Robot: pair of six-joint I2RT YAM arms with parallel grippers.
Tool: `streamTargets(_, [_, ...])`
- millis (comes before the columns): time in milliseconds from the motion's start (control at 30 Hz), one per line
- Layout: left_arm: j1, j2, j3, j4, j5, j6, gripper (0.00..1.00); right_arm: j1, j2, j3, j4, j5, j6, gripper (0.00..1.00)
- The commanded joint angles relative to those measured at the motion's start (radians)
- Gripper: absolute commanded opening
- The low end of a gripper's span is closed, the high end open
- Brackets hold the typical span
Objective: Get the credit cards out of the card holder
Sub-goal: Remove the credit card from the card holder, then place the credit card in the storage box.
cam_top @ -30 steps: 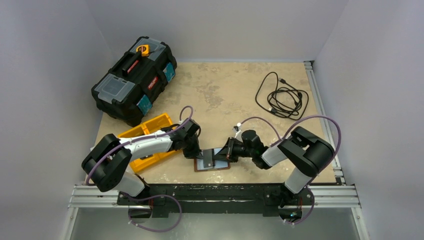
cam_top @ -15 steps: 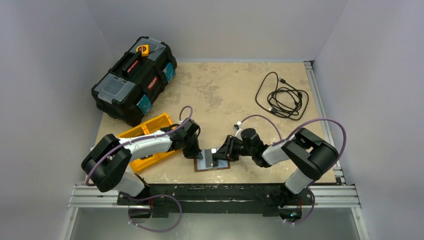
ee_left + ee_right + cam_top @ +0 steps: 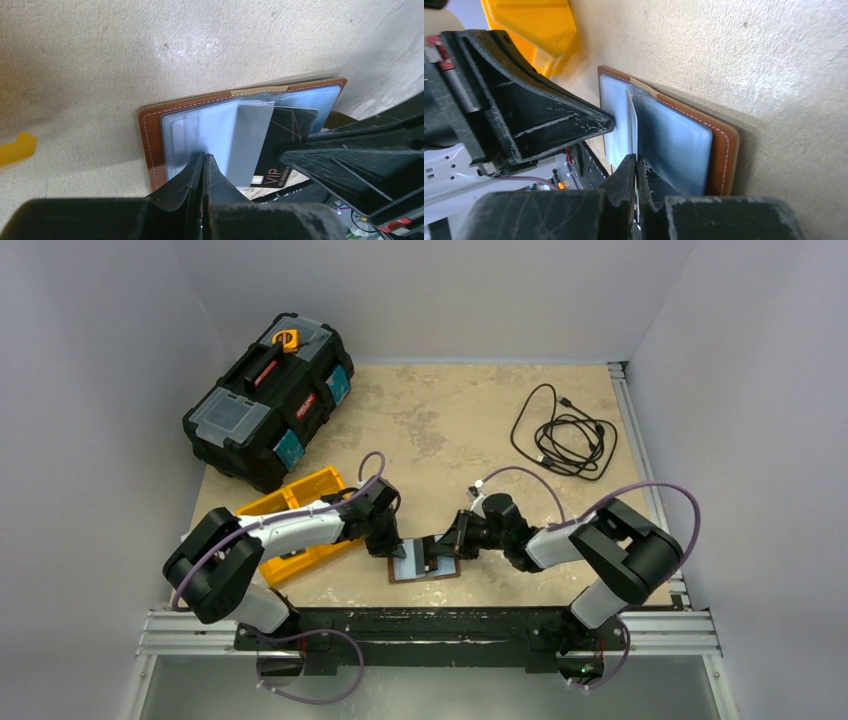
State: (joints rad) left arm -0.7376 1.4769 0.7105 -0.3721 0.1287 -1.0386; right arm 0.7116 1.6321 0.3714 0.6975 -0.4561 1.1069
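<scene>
the beige mottled worktop carries a black toolbox at its far left corner; an orange tray sits in front of the toolbox, partly under the left arm; a coiled black cable lies at the far right, well apart from the rest; the card holder lies open and flat near the front edge of the worktop, between the two arms and near the tray, its pale clear sleeves facing up inside the brown stitched border; a black card lettered "vip" sticks part way out of the sleeves at a slant, the part still inside showing grey through the clear sleeve; the left fingers are pressed fully together, their tips resting on the clear sleeves near the holder's left half, and nothing shows between them; the right fingers are likewise closed tight, their tips meeting a thin leaf that stands edge-on from the holder; whether that leaf is a card or a sleeve, and whether it is truly pinched, cannot be told; the two sets of tips are just beside each other over the holder.
</scene>
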Motion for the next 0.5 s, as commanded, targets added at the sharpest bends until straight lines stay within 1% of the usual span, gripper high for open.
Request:
streamTargets(0, [0.007, 0.069, -0.054, -0.122, -0.116, 0.022, 0.0, -0.028, -0.12, -0.011, -0.171, 0.083, -0.08, 0.0])
streamTargets(167, [0.007, 0.056, -0.047, -0.128, -0.125, 0.021, 0.0, -0.047, -0.258, 0.009, -0.334, 0.123, -0.134, 0.0])
streamTargets(300, [0.006, 0.037, -0.04, -0.111, -0.117, 0.028, 0.0, -0.049, -0.327, 0.061, -0.439, 0.134, -0.172, 0.0])
streamTargets(467, [0.006, -0.037, 0.001, -0.113, -0.106, 0.064, 0.0, -0.048, -0.357, 0.123, -0.489, 0.114, -0.185, 0.0])
